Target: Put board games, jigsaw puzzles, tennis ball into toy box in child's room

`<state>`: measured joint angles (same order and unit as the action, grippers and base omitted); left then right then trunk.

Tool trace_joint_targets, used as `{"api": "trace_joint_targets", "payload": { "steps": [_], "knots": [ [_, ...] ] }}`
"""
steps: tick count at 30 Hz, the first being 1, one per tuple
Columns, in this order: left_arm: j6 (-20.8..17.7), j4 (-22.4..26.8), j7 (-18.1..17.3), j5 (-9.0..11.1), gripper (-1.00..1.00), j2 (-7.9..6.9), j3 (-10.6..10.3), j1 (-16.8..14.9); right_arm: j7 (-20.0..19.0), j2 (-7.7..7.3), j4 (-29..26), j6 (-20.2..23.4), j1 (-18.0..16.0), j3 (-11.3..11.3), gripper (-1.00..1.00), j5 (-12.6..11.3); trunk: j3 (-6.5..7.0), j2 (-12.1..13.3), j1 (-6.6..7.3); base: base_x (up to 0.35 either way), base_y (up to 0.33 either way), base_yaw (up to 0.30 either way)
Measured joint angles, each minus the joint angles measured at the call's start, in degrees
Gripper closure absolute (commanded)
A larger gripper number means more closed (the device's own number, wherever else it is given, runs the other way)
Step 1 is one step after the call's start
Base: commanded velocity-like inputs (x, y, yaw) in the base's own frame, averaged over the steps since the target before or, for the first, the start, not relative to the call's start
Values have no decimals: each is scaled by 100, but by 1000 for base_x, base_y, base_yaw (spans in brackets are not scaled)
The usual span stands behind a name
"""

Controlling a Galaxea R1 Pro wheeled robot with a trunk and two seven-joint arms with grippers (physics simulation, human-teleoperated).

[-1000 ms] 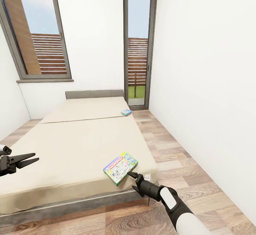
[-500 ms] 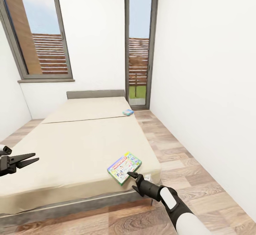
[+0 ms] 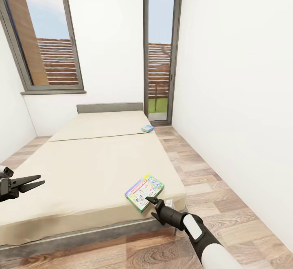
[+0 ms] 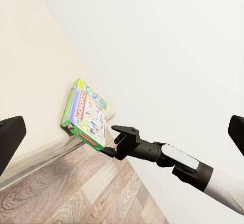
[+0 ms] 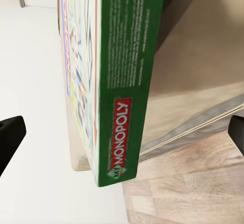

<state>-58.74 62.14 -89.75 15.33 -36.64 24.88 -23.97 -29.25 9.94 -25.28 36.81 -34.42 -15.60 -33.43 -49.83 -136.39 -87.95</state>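
— White walls and plank floor [image 3: 211,187] close around us; our right tool [image 3: 151,199] sits at the foot corner of the bed [image 3: 93,167], fingers spread wide in the right wrist view and gripping nothing. What worries us first?

— Right ahead of that tool lies the nearer board game [image 3: 144,192], the green-edged box, flat on the mattress by the corner. The box's edge stands between the spread fingertips but they have not closed. If we push forward before closing, we judge the box may slide along the mattress or tip off the side onto the floor.

— And a pinch on one thin corner?

— It could pivot and drop once lifted. A deeper bite across the edge looks safer.

— Our left tool [image 3: 34,183]?

— Released too, hanging over the bed's other side, well apart from the box, so it cannot steady anything.

— Beyond?

— Far past the right tool, near the headboard, the blue board game [image 3: 147,128] lies at the mattress edge, also apt to fall if nudged.
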Motion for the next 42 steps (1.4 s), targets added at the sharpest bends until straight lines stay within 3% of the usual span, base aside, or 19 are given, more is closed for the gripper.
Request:
{"api": "trace_joint_targets", "payload": {
  "steps": [42],
  "knots": [
    [3,-1,0,1,-100,9,0,0,8,0,9,-7,1,0,-100,16,0,0,0,8,18,0]
  ]
}}
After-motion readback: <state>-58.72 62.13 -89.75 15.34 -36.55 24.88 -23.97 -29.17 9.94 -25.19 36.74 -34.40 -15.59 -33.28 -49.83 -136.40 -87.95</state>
